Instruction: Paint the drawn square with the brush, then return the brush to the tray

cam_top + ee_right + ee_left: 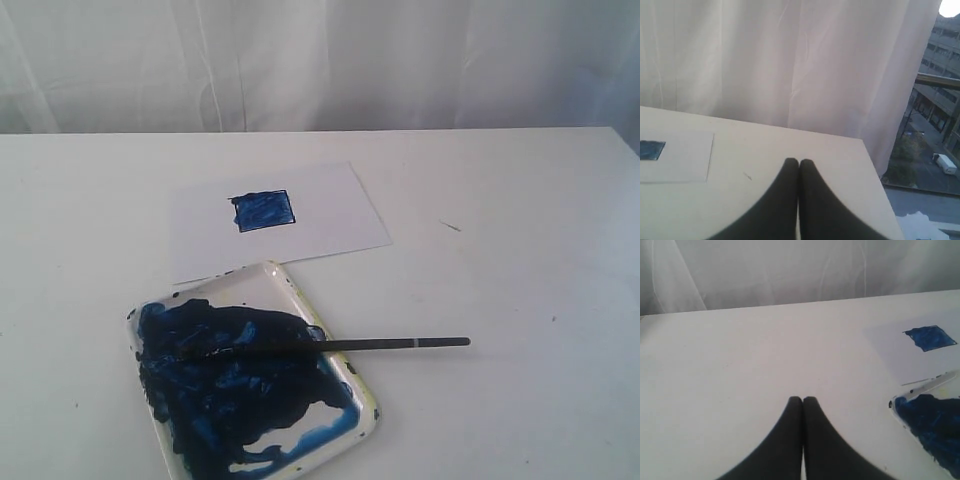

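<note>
The drawn square (263,210) on the white sheet (330,215) is filled with dark blue paint; it also shows as the square (930,337) and the square (651,149) in the wrist views. The brush (390,343) lies with its tip in the blue-smeared white tray (285,280), its handle sticking out over the right rim onto the table. A corner of the tray (920,390) shows in the left wrist view. My left gripper (802,400) and right gripper (799,162) are both shut on nothing, over bare table, away from the brush. Neither gripper appears in the exterior view.
A small dark mark (450,226) lies on the white table right of the sheet. A white curtain (320,60) hangs behind the table. The table's right edge (875,190) drops off toward a window.
</note>
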Controlling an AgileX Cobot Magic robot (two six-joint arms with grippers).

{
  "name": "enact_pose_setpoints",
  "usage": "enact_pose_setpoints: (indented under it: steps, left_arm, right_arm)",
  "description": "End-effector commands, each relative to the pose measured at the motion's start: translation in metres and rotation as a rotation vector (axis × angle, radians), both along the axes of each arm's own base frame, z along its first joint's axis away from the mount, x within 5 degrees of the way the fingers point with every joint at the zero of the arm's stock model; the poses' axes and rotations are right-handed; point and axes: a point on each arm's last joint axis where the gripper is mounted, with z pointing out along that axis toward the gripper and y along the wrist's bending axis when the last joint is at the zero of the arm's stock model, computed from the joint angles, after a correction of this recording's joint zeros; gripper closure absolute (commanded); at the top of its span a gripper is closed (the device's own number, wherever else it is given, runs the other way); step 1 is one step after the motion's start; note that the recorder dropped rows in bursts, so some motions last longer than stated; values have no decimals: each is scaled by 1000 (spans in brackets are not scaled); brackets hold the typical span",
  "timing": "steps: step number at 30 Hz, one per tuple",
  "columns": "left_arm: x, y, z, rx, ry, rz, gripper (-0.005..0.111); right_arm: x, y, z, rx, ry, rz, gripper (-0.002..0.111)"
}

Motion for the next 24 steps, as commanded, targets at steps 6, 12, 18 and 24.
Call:
enact_pose_setpoints:
  steps: [6, 12, 18, 24]
  left_arm:
    - [41, -2, -45, -85, -224, -20, 107]
    - [56, -2, -94, -57, -203, -22, 107]
    - [57, -2, -116, -43, -106, -21, 107]
    - [55, -2, -127, -49, 15, -16, 107]
  right_arm:
    - [37, 0, -49, 43, -94, -8, 108]
    - [54, 0, -96, -61, -73, -11, 108]
    - [58, 0, -125, -45, 35, -6, 108]
    - [58, 0, -127, 108, 54, -15, 108]
